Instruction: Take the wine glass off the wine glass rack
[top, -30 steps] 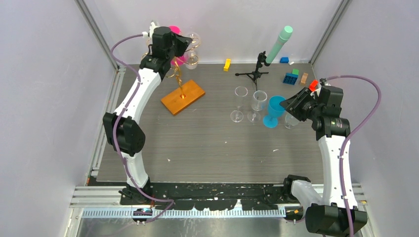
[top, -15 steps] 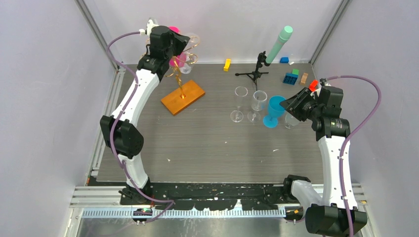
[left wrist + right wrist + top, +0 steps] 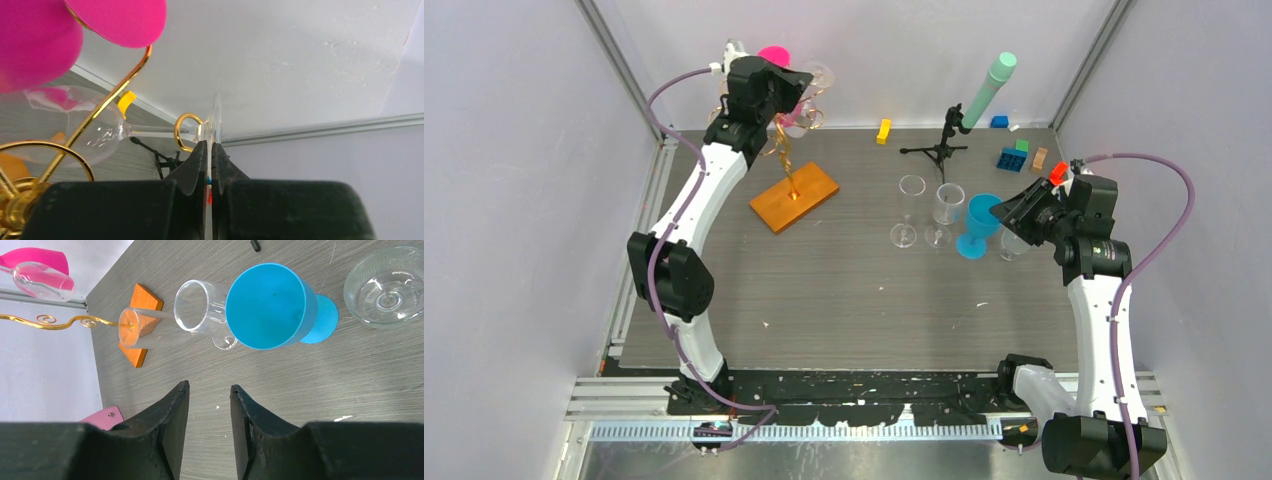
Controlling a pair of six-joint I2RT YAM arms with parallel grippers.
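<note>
The wine glass (image 3: 97,132) hangs on its side at the top of the rack (image 3: 796,198). Its stem runs through a small gold ring at the end of one of the rack's curled arms. The bowl lies on the inner side of that ring and the flat foot on the outer side, seen edge-on.

The left gripper (image 3: 210,145) is up at the same arm of the rack, just outside the ring. Its jaws are pressed together on the thin rim of the glass's foot. A pink glass (image 3: 120,20) hangs on the rack just above the clear one.

From above, the left gripper (image 3: 796,88) sits high over the rack's orange base, which rests flat on the table (image 3: 824,290).

The right gripper (image 3: 210,390) is well away from the rack, off toward the right arm's side, above the table. Its jaws stand apart with nothing between them.

A blue goblet (image 3: 270,307) stands between it and the rack. Two clear glasses (image 3: 907,210) (image 3: 944,210) stand upright on the rack side of the goblet. A third clear glass (image 3: 387,287) stands on the goblet's far side from the rack.

A black tripod stand (image 3: 939,150) holding a green tube (image 3: 989,90) stands farther back, well apart from the rack. A yellow block (image 3: 883,130) lies between the stand and the rack.
</note>
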